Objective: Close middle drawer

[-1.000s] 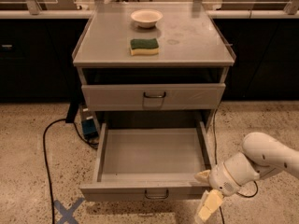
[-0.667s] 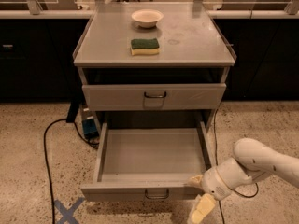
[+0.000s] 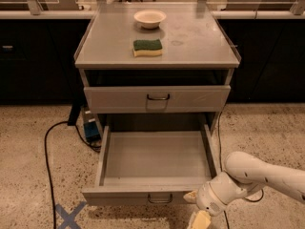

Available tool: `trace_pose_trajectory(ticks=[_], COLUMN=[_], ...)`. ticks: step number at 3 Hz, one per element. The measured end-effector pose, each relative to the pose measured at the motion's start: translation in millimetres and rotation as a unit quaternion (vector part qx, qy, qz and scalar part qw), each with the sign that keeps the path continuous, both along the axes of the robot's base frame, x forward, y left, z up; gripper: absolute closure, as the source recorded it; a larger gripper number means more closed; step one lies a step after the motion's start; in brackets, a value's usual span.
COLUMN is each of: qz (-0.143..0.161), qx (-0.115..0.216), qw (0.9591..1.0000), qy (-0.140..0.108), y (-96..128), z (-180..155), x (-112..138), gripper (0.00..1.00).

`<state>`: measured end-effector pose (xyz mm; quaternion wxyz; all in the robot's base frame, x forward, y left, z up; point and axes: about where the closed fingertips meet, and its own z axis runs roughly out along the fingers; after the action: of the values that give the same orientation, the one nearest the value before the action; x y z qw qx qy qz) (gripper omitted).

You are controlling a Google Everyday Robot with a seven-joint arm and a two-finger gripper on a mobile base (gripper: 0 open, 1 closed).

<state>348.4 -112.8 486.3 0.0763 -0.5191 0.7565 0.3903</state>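
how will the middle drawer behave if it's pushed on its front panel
The middle drawer looks empty and metal, so it probably slides in lightly and stays rigid. It's wide, and the gripper sits by its front right corner, so an off-centre push might skew it slightly; near the handle seems safer.

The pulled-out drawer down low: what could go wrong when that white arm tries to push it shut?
1. The gripper sits open by the right front corner of the drawer, well off from the handle at its centre. A push there might skew the drawer and jam it.
2. The front panel is low, so a finger could slip off its edge.
3. A hard shove may jolt the bowl and sponge on top.
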Motion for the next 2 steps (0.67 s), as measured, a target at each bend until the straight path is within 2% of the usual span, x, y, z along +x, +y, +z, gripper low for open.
trace_pose_trajectory(ticks=[1, 2], qz=[0.001, -0.008], qx=[-0.03, -0.047], qw=[0.9995, 0.9985], qy=[0.013, 0.025], y=[-4, -13], z=[-23, -44], x=[-7, -3], gripper=[0.0, 0.0])
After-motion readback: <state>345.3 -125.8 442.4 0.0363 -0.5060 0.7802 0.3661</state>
